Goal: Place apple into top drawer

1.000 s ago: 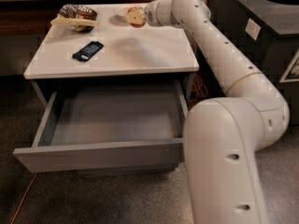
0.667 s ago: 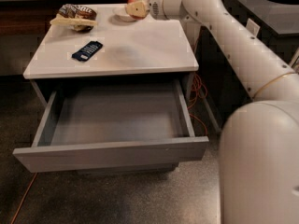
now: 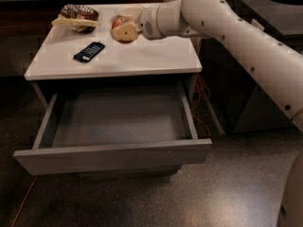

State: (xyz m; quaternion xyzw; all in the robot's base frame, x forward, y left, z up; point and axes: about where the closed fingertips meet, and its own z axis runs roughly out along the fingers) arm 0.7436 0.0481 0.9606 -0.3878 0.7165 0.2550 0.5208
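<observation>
The small red apple (image 3: 117,22) with a yellowish patch sits between the tan fingers of my gripper (image 3: 122,30), held just above the back of the white tabletop (image 3: 147,56). The gripper is shut on the apple, and the white arm reaches in from the right. The top drawer (image 3: 113,157) is pulled wide open below the tabletop, towards the front. Its plain grey interior holds nothing. The apple is behind the open drawer and above it.
A shallow white bowl (image 3: 129,9) stands at the back of the tabletop just behind the gripper. A snack bag (image 3: 75,17) lies at the back left and a black remote (image 3: 89,51) left of centre. Orange cables (image 3: 201,103) and a dark cabinet (image 3: 279,13) stand to the right.
The gripper has moved left and forward from the white bowl with the apple in it. The arm takes up less of the picture.
</observation>
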